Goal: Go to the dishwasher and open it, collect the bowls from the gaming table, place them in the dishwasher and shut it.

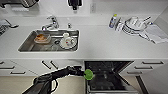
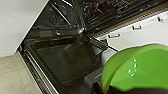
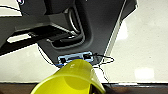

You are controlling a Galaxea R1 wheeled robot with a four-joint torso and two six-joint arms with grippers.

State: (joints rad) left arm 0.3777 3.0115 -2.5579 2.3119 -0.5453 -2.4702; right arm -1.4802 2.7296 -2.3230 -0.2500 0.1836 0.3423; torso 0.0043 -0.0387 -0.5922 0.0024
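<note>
Right now the robot faces a white kitchen counter (image 1: pixel 100 45), and the dishwasher (image 1: pixel 107 75) under it stands open, its dark inside and wire racks on show, its door let down toward the robot. The left arm comes in from the left and low, and its left gripper (image 1: pixel 85 74) is clamped on a green bowl (image 1: pixel 88 74) at the left edge of the dishwasher opening, just above the lowered door. From the left wrist, that green bowl (image 2: pixel 135 67) looms large and glossy, with the dark inner face of the door (image 2: pixel 65 60) beyond it and white drawer fronts with bar handles (image 2: pixel 113 35) past the opening.

From the right wrist a yellow bowl (image 3: pixel 70 80) sits close up, tilted, over a pale shiny floor (image 3: pixel 145 45) and beneath the robot's own dark body. It looks carried by the right gripper, though I cannot tell how its fingers stand.

On the counter, a steel sink (image 1: pixel 50 41) lies to the left with a tap (image 1: pixel 51 23) behind it; inside are an orange-brown dish (image 1: pixel 42 38) and a white plate with a cup (image 1: pixel 67 41). Far right, a bottle with a blue label (image 1: pixel 113 21) stands beside stacked white dishes (image 1: pixel 133 25), and a cloth (image 1: pixel 155 33) lies just right of those. White drawers (image 1: pixel 150 65) flank the dishwasher on both sides.
</note>
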